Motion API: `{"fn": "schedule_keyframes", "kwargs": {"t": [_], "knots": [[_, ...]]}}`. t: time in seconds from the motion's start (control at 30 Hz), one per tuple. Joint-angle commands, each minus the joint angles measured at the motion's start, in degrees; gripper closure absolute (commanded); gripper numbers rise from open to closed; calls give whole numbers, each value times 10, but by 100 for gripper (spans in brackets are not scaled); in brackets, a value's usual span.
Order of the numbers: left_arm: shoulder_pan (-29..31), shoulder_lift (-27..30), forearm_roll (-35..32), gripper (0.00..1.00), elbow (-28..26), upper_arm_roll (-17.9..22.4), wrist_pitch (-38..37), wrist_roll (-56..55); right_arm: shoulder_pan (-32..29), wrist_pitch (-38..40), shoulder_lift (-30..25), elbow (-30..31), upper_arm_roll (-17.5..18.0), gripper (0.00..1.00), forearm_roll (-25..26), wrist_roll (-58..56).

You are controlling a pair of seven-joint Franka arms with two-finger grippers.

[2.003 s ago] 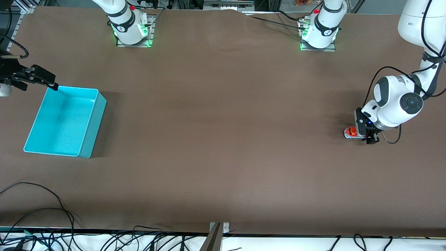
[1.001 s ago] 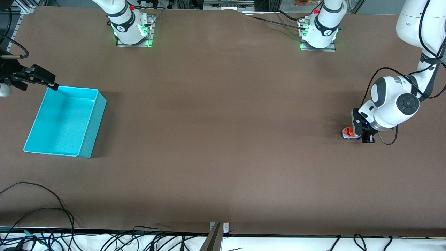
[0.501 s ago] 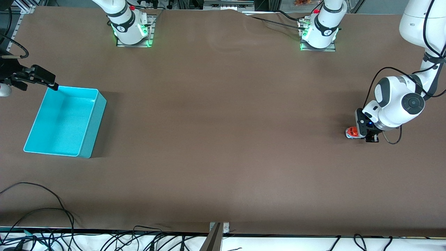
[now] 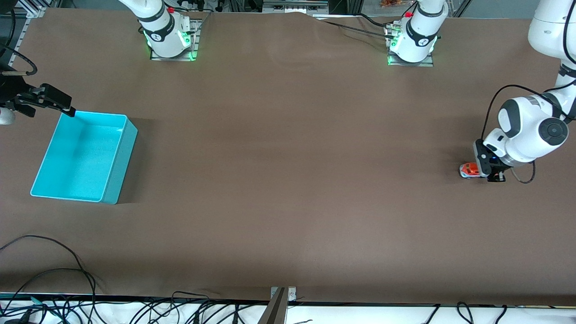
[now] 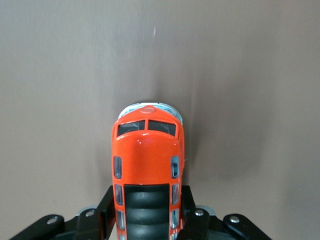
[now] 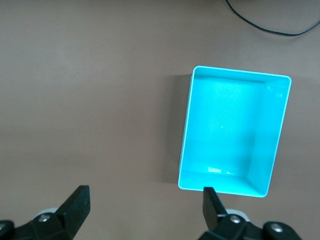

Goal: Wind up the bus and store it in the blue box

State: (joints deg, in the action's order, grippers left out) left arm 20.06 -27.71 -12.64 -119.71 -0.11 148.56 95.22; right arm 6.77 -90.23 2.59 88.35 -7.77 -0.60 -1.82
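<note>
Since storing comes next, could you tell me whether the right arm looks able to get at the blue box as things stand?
Probably yes: the right gripper hangs open above the table beside the blue box, with nothing between them.

- The small orange toy bus (image 5: 148, 165) looks like glossy moulded plastic, its roof catching highlights; the ribbed roof panel is duller black, the front trim silvery.
- The rectangular turquoise plastic box (image 4: 83, 156) has smooth walls with a soft sheen and a finely speckled floor.
- The brown table covering (image 4: 288, 189) is matt, cloth-like, faintly creased.
- The black fingers (image 6: 76, 205) of the right gripper look like matt plastic.
- The white arm shells (image 4: 531, 128) are glossy.
</note>
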Motion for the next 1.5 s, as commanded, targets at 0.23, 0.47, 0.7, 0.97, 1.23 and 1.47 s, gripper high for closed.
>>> {"fn": "schedule_keyframes", "kwargs": {"t": [0.23, 0.47, 0.7, 0.97, 1.23, 1.47], "knots": [[76, -95, -71, 76, 26, -3, 30, 45, -1, 14, 3, -15, 0, 0, -7, 4], [91, -101, -72, 76, 39, -3, 33, 94, -1, 14, 3, -15, 0, 0, -7, 4], [102, -105, -77, 76, 46, -2, 37, 96, -1, 14, 3, -15, 0, 0, -7, 4], [109, -113, -90, 76, 57, -2, 38, 109, 0, 14, 3, -15, 0, 0, -7, 5], [121, -113, -90, 76, 62, -2, 38, 115, 0, 14, 3, -15, 1, 0, -7, 5], [124, -119, -92, 75, 70, -2, 38, 116, 0, 14, 3, -15, 1, 0, -6, 5]]}}
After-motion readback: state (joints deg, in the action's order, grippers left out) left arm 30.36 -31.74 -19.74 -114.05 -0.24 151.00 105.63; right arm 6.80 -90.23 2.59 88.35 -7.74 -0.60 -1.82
